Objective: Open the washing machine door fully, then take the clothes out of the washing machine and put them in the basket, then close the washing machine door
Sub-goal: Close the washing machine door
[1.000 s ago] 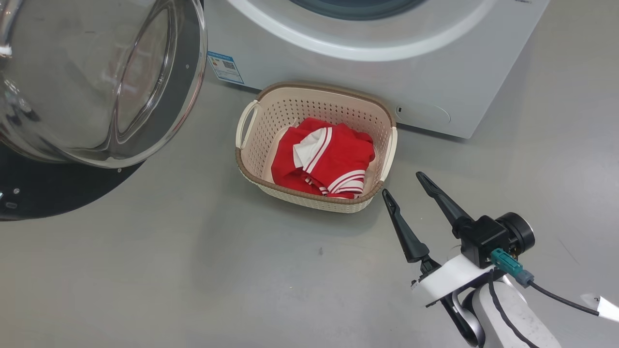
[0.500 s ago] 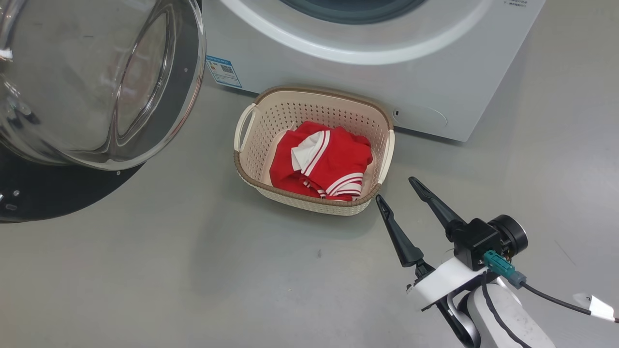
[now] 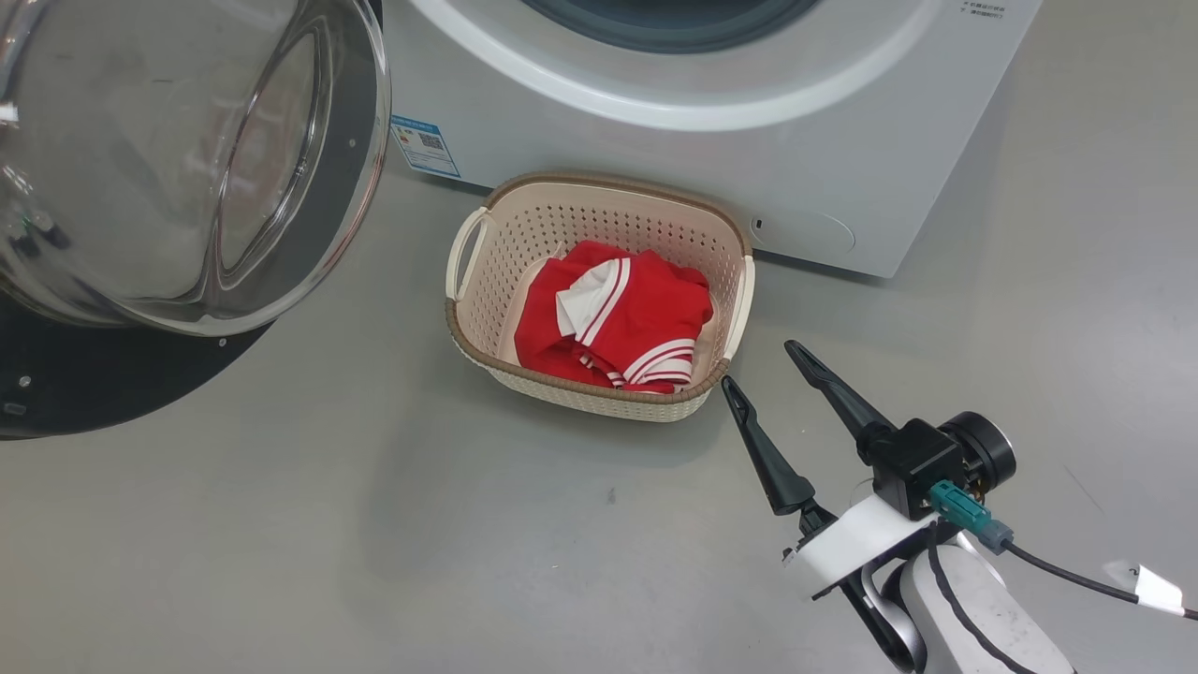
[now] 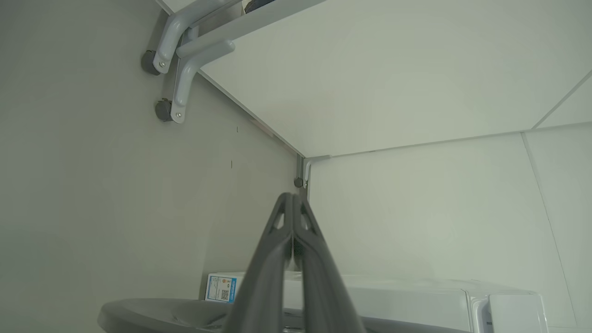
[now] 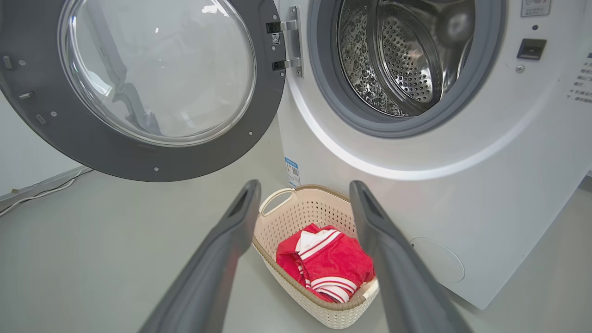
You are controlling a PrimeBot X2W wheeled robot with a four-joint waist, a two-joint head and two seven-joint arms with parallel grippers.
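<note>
With the clothes [image 3: 613, 314] lying in the basket [image 3: 580, 386] just ahead-left of my released, empty right hand [image 3: 760, 364] and my left hand [image 4: 292, 199] clenched on nothing, I judge closing comes next: I must reach far left to the washing machine door [image 3: 56, 374] and push its rim steadily.

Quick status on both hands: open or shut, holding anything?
Left hand: shut, holding nothing.
Right hand: open, empty, tips near the basket.
</note>
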